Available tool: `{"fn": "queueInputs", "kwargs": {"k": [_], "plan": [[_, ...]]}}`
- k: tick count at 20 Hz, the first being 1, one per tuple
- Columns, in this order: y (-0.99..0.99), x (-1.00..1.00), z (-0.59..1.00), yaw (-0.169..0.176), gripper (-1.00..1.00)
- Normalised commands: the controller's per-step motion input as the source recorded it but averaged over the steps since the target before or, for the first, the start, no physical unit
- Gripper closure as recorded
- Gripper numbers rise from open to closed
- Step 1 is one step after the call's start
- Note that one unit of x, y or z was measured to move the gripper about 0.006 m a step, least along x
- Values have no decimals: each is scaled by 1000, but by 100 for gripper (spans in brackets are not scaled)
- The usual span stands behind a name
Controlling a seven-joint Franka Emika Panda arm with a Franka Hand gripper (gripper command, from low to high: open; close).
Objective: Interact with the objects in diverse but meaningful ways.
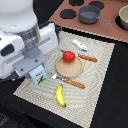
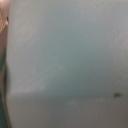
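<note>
jaws hidden under the arm body in the exterior view, so can't tell how wide they stand. gripper (image 1: 34,69) is holding the carton (image 1: 38,75), at the placemat's (image 1: 100,65) edge on the exterior view's left. wrist view is filled w/ a pale blue-white surface, prob the carton (image 2: 65,55), v. close. tomato (image 1: 69,56) on a wooden plate (image 1: 70,68) nearby, banana (image 1: 60,96) apart.

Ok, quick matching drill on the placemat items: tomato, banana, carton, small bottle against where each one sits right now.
Things:
1. tomato
2. banana
3. carton
4. small bottle

Places:
A. placemat's near edge, below the fork
B. on the round wooden plate
C. directly under the arm's wrist
D. placemat's far side, lying flat, towards the stove board

Pairs: 1-B, 2-A, 3-C, 4-D
</note>
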Motion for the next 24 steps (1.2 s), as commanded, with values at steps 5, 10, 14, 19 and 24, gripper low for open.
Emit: {"fn": "queueInputs", "kwargs": {"k": [5, 10, 14, 19, 24], "plan": [[-252, 227, -190, 0, 100], [-276, 134, -244, 0, 100], [-185, 314, -204, 0, 100], [-42, 613, 239, -18, -100], [-9, 680, 771, -53, -100]]}}
